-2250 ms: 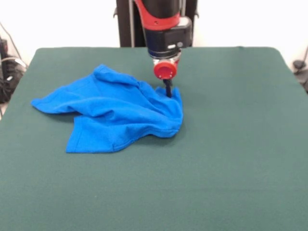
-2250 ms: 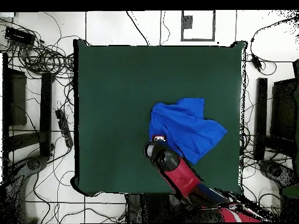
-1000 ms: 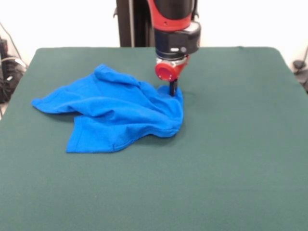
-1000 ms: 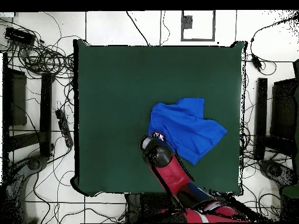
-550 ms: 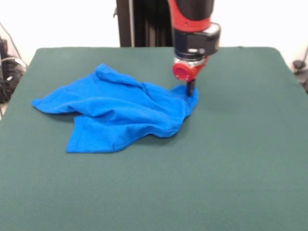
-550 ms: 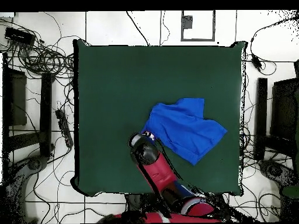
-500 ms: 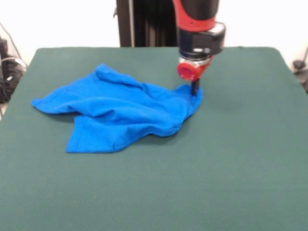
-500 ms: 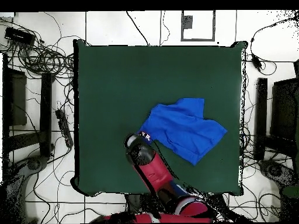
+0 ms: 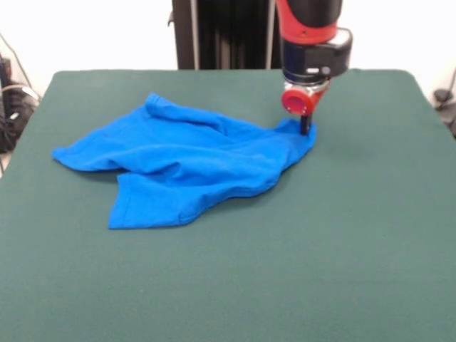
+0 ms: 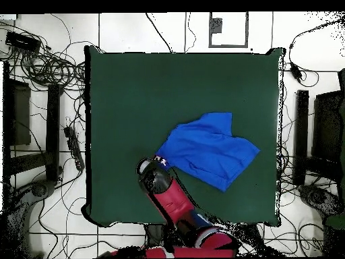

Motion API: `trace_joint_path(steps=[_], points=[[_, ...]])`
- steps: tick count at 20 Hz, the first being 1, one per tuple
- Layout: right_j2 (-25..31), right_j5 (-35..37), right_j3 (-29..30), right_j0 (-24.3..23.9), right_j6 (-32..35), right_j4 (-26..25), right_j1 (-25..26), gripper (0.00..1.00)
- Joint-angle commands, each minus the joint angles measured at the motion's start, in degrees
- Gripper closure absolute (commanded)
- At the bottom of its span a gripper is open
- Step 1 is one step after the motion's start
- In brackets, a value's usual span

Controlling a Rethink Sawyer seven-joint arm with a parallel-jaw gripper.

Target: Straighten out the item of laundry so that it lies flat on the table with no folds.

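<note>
Laundry (image 9: 185, 164) lies rumpled mid-table (image 9: 342, 249); gripper (image 9: 305, 130) pinches its corner, closed on cloth (folds persist beyond it). I judge I should drag low, outward from the shirt's bulk, slowly.

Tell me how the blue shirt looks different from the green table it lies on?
The bright blue cotton T-shirt is crumpled and folded; the dark green felt-covered table is smooth and flat. The shirt is small and irregular; the table is far wider and rectangular. Both are plain cloth.
</note>
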Motion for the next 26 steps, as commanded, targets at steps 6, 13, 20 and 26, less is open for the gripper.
trace_joint_path(steps=[6, 13, 20, 26], points=[[11.6, -9.6, -0.9, -6.1, 18.6, -8.5, 17.5, 1.0], [12.3, -9.0, -0.2, -5.4, 23.1, -9.0, 17.5, 1.0], [14.5, -4.3, 3.7, -4.8, 26.5, -6.4, 12.2, 1.0], [17.7, -2.8, 6.0, -5.6, 30.1, -6.6, 9.2, 1.0]])
